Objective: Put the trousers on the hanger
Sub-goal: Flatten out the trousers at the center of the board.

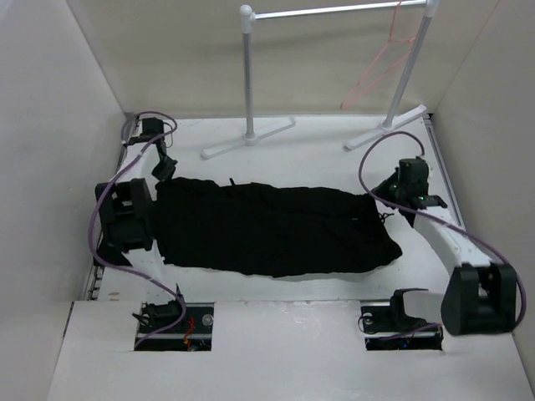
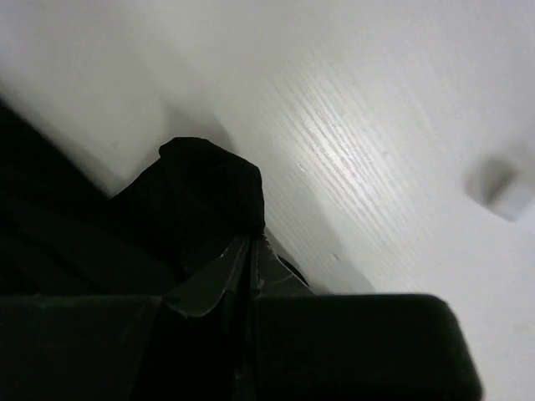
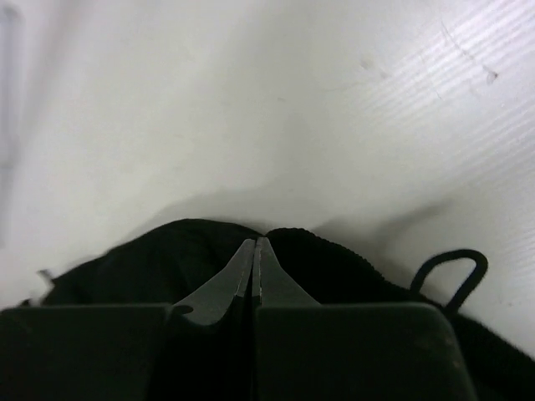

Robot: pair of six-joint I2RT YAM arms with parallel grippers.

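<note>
left gripper (image 2: 253, 240): clamped on trousers (image 2: 205, 188) fold | table (image 2: 376, 125): white

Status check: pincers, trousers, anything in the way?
Left pincer, right pincer shut on opposite ends of black soft fabric trousers, flat on table. Thin pink-orange wire hanger on grey metal rail. Nothing atop them.

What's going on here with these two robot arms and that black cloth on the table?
The two arms are working on a pair of black trousers spread flat across the white table. The left gripper pinches the fabric at one end and the right gripper pinches it at the other, both shut tight on the cloth. The thin pink hanger they are meant for hangs from the rail rack at the back, with nothing on it yet.
</note>
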